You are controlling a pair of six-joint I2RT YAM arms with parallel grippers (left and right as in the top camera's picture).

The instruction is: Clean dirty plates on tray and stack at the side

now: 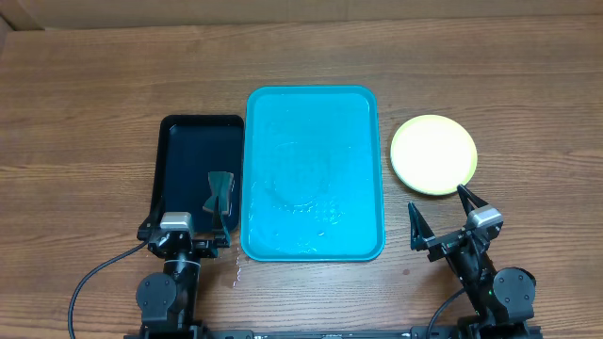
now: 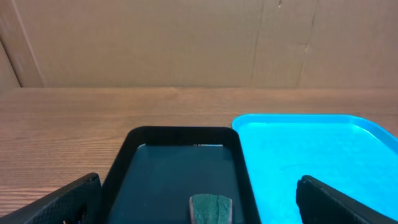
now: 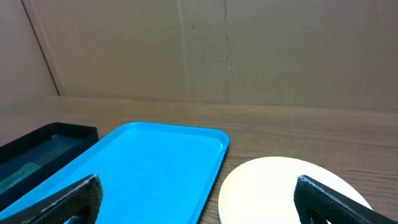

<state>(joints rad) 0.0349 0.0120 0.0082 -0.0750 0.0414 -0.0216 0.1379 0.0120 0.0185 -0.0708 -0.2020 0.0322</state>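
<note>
Both grippers sit at the near edge of the table, and each has its jaws spread wide with nothing between them. The left gripper hangs over the near end of the black tray. The right gripper is just in front of the plate.

At the middle of the table lies the blue tray, flat, with its long axis running from the robot towards the far edge. Nothing rests on it. The black tray lies parallel along its left side, right against it.

One round plate with a yellow-green rim and pale centre lies flat on the table to the right of the blue tray, apart from it. A small dark green sponge sits in the black tray near its right front corner.
</note>
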